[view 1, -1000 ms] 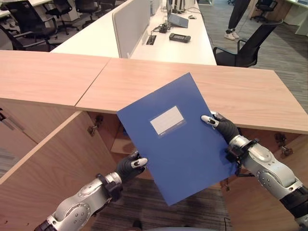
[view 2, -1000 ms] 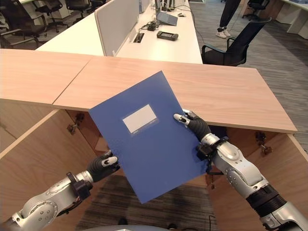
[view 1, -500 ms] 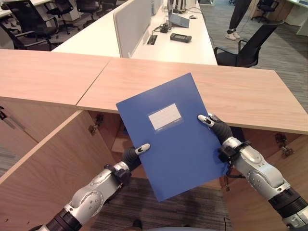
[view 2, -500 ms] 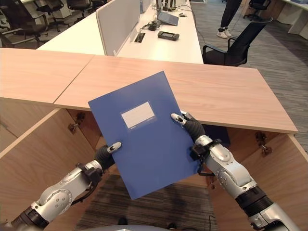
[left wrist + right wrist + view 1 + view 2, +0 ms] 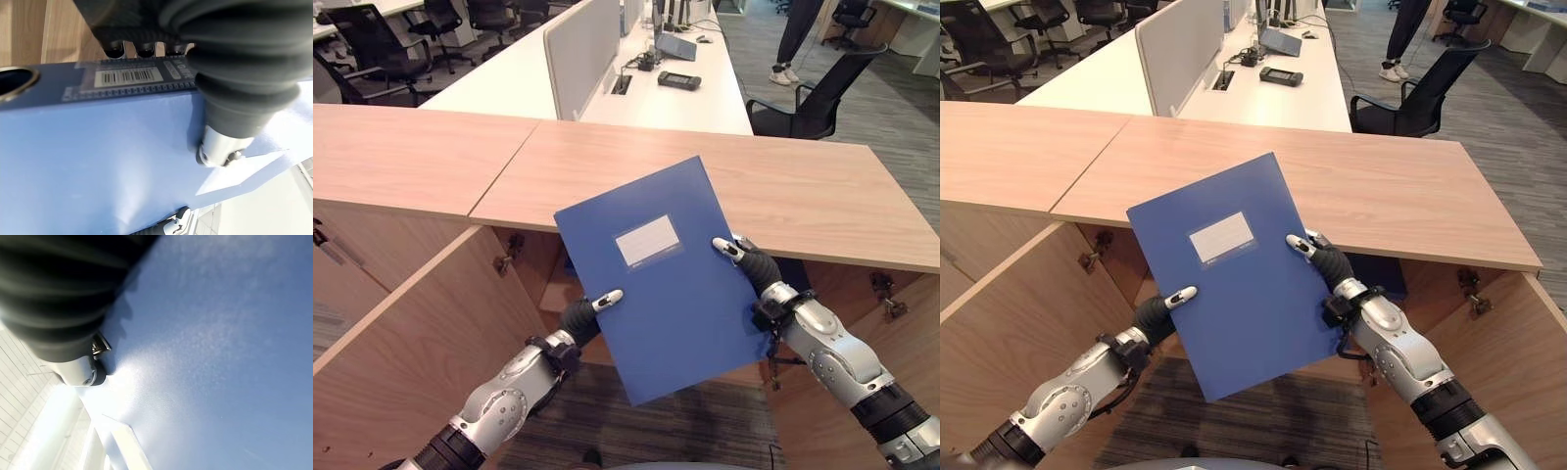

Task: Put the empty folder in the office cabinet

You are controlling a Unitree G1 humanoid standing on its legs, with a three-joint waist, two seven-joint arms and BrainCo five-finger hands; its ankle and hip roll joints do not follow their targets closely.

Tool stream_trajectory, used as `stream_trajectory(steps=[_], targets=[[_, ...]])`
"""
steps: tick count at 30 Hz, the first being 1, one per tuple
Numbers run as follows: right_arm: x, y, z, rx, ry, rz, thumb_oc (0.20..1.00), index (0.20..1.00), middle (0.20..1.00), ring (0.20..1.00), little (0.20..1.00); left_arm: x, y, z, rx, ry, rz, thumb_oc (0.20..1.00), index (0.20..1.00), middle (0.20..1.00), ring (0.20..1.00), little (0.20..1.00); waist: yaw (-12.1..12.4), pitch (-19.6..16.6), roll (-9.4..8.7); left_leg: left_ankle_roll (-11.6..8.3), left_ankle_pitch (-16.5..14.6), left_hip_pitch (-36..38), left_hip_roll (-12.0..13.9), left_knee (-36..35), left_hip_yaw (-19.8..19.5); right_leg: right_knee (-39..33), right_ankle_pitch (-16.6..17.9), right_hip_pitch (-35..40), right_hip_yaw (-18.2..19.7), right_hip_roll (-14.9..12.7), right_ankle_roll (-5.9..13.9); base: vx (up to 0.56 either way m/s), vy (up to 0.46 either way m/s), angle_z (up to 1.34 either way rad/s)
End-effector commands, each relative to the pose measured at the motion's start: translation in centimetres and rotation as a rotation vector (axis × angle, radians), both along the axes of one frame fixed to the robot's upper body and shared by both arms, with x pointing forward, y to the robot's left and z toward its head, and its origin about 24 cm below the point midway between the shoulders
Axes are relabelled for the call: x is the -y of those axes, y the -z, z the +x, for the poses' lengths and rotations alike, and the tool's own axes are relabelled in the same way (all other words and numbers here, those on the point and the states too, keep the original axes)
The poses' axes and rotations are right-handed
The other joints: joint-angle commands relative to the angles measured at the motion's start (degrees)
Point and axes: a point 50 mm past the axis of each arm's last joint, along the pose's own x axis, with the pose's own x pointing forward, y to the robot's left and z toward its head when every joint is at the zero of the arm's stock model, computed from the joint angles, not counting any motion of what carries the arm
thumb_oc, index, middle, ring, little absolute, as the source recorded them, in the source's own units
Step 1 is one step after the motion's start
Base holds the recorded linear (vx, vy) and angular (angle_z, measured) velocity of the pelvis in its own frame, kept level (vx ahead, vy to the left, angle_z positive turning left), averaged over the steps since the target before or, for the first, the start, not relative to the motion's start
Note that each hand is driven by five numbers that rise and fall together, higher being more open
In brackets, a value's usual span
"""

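Note:
A blue folder (image 5: 661, 274) with a pale label (image 5: 647, 241) is held up tilted in front of the open wooden cabinet (image 5: 558, 284). My left hand (image 5: 582, 318) pinches its lower left edge, thumb on the front and fingers behind. My right hand (image 5: 751, 266) grips its right edge the same way. In the left wrist view the thumb (image 5: 220, 147) presses on the blue cover (image 5: 98, 161), near a barcode sticker. The right wrist view has the thumb (image 5: 80, 372) on the cover (image 5: 210, 357).
The cabinet's wooden top (image 5: 803, 191) runs across the view, with an open door (image 5: 421, 343) at the left and another (image 5: 862, 401) at the right. Behind it stand white desks (image 5: 646, 88), black office chairs (image 5: 813, 98) and a person's legs (image 5: 793, 44).
Both hands have kept the folder at about the same place. My left hand has slid up along the folder's left edge; the right hand has kept its hold.

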Motion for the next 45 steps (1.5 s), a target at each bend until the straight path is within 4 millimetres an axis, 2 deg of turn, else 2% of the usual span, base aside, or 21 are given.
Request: stream_trajectory(steps=[1, 19, 20, 21, 26, 29, 31, 35, 37, 38, 39, 41, 42, 43, 44, 45], targets=[[-4.6, -2.6, 0.3, 0.126, -0.179, 0.092, 0.200, 0.200, 0.200, 0.200, 0.200, 3.8, -2.7, 0.6, 0.154, 0.173, -0.060, 0.200, 0.200, 0.200, 0.200, 0.200, 0.1, -1.6, -1.66, 0.95, -4.4, 0.5, -1.7, 0.2, -0.6, 1.9, -2.5, -0.5, 3.5, 0.8, 0.37, 0.00, 0.000, 0.00], [-4.3, -3.4, 0.8, 0.168, -0.157, 0.064, 0.200, 0.200, 0.200, 0.200, 0.200, 2.5, -2.7, -0.2, 0.165, 0.207, 0.022, 0.200, 0.200, 0.200, 0.200, 0.200, 0.8, -1.1, -1.83, 1.13, -4.6, 0.2, -1.9, 0.2, -0.8, 2.3, -2.5, -1.0, 3.2, 0.7, 0.52, 0.00, 0.000, 0.00], [-4.3, -3.4, 0.8, 0.169, -0.155, 0.065, 0.511, 0.511, 0.511, 0.511, 0.511, 2.4, -2.7, -0.3, 0.166, 0.204, 0.024, 0.200, 0.200, 0.200, 0.200, 0.200, 0.8, -1.1, -1.84, 1.14, -4.6, 0.2, -1.9, 0.2, -0.8, 2.3, -2.6, -1.0, 3.2, 0.7, 0.54, 0.00, 0.000, 0.00], [-4.2, -3.5, 0.7, 0.176, -0.151, 0.061, 1.000, 1.000, 1.000, 1.000, 1.000, 2.2, -2.7, -0.2, 0.171, 0.201, 0.031, 0.200, 0.200, 0.200, 0.200, 0.200, 0.7, -1.1, -1.84, 1.14, -4.6, 0.2, -1.9, 0.2, -0.7, 2.3, -2.6, -1.1, 3.2, 0.7, 0.57, 0.00, 0.000, 0.00], [-3.4, -3.6, 0.6, 0.195, -0.104, 0.089, 1.000, 1.000, 1.000, 1.000, 1.000, 1.1, -3.2, 0.0, 0.211, 0.153, 0.049, 0.200, 0.200, 0.200, 0.200, 0.200, 1.0, -0.8, -2.12, 1.28, -4.7, -0.1, -2.0, 0.2, -0.8, 2.7, -2.7, -1.4, 3.1, 0.5, 0.67, 0.00, 0.000, 0.00], [-2.3, -3.2, 0.6, 0.199, -0.039, 0.064, 1.000, 1.000, 1.000, 1.000, 1.000, 0.3, -3.2, 0.0, 0.225, 0.120, 0.060, 0.200, 0.200, 0.200, 0.200, 0.200, 1.3, -0.7, -2.34, 1.41, -4.8, -0.2, -2.0, 0.2, -0.8, 3.1, -2.8, -1.6, 3.0, 0.3, 0.85, 0.00, 0.000, 0.00], [-0.4, -2.2, 0.7, 0.175, 0.070, 0.072, 1.000, 1.000, 1.000, 1.000, 1.000, -0.4, -3.4, -0.2, 0.250, 0.103, 0.075, 0.200, 0.200, 0.200, 0.200, 0.200, 1.6, -0.5, -2.65, 1.64, -5.0, -0.2, -2.1, 0.3, -0.9, 3.9, -2.9, -1.9, 2.8, 0.2, 0.96, 0.00, 0.000, 0.00], [2.7, 1.0, 0.1, 0.089, 0.250, 0.054, 1.000, 1.000, 1.000, 1.000, 1.000, -2.1, -4.0, -0.3, 0.308, 0.067, 0.131, 0.200, 0.200, 0.200, 0.200, 0.200, 2.0, -0.1, -3.12, 2.07, -5.3, -0.5, -2.1, 0.3, -1.1, 6.9, -3.5, -3.3, 2.4, -0.1, 1.28, -0.01, 0.005, 0.00], [4.4, 2.8, -0.3, 0.028, 0.364, 0.066, 1.000, 1.000, 1.000, 1.000, 1.000, -3.2, -4.8, -0.4, 0.383, 0.068, 0.226, 0.200, 0.200, 0.200, 0.200, 0.200, 2.4, 0.2, -3.27, 2.35, -5.5, -0.6, -2.1, 0.4, -1.3, 8.4, -3.8, -4.1, 2.2, -0.3, 1.51, -0.01, 0.008, 0.02], [4.4, 2.9, -0.3, 0.027, 0.363, 0.067, 1.000, 1.000, 1.000, 1.000, 1.000, -3.2, -4.8, -0.5, 0.382, 0.068, 0.228, 0.200, 0.200, 0.200, 0.200, 0.200, 2.4, 0.2, -3.35, 2.36, -5.5, -0.7, -2.1, 0.4, -1.3, 8.5, -3.9, -4.2, 2.2, -0.3, 1.52, -0.01, 0.015, 0.09], [5.5, 4.9, -0.9, -0.040, 0.442, 0.062, 1.000, 1.000, 1.000, 1.000, 1.000, -4.5, -5.7, -0.4, 0.471, 0.030, 0.345, 0.200, 0.200, 0.200, 0.200, 0.200, 3.0, 0.4, -3.64, 2.58, -5.6, -0.6, -2.1, 0.4, -1.5, 9.9, -4.1, -4.8, 2.0, -0.5, 1.75, 0.00, 0.013, 0.08], [6.3, 7.2, -1.8, -0.122, 0.510, 0.062, 1.000, 1.000, 1.000, 1.000, 1.000, -5.4, -7.0, -0.5, 0.598, 0.003, 0.481, 0.200, 0.200, 0.200, 0.200, 0.200, 3.6, 0.7, -4.09, 2.77, -5.8, -0.5, -2.0, 0.5, -1.9, 11.3, -4.5, -5.4, 1.8, -0.7, 2.00, 0.00, 0.008, 0.06], [6.2, 7.2, -1.7, -0.122, 0.508, 0.064, 1.000, 1.000, 1.000, 1.000, 1.000, -5.5, -7.0, -0.6, 0.599, 0.002, 0.484, 0.200, 0.200, 0.200, 0.200, 0.200, 3.6, 0.7, -4.21, 2.78, -5.8, -0.5, -2.1, 0.5, -1.8, 11.5, -4.6, -5.4, 1.9, -0.8, 2.02, 0.00, 0.002, 0.08], [6.4, 8.4, -2.2, -0.166, 0.541, 0.078, 1.000, 1.000, 1.000, 1.000, 1.000, -5.9, -7.7, -0.5, 0.667, -0.016, 0.572, 0.200, 0.200, 0.200, 0.200, 0.200, 4.0, 0.8, -4.50, 2.88, -5.9, -0.4, -2.1, 0.6, -2.0, 12.5, -4.7, -5.7, 1.6, -1.0, 2.22, 0.01, 0.010, 0.09], [6.6, 10.8, -3.3, -0.258, 0.582, 0.075, 1.000, 1.000, 1.000, 1.000, 1.000, -6.5, -8.5, -0.5, 0.771, -0.040, 0.711, 0.200, 0.200, 0.200, 0.200, 0.200, 4.5, 0.9, -4.96, 3.01, -6.3, -0.1, -2.1, 0.6, -2.1, 14.0, -4.9, -6.1, 1.5, -1.2, 2.60, 0.01, 0.015, 0.06], [6.4, 11.8, -3.8, -0.300, 0.599, 0.088, 1.000, 1.000, 1.000, 1.000, 1.000, -6.7, -9.0, -0.5, 0.834, -0.055, 0.790, 0.200, 0.200, 0.200, 0.200, 0.200, 4.7, 1.0, -5.20, 3.12, -6.5, 0.2, -2.1, 0.7, -2.2, 15.0, -5.0, -6.5, 1.6, -1.3, 2.80, 0.02, 0.011, 0.06]])
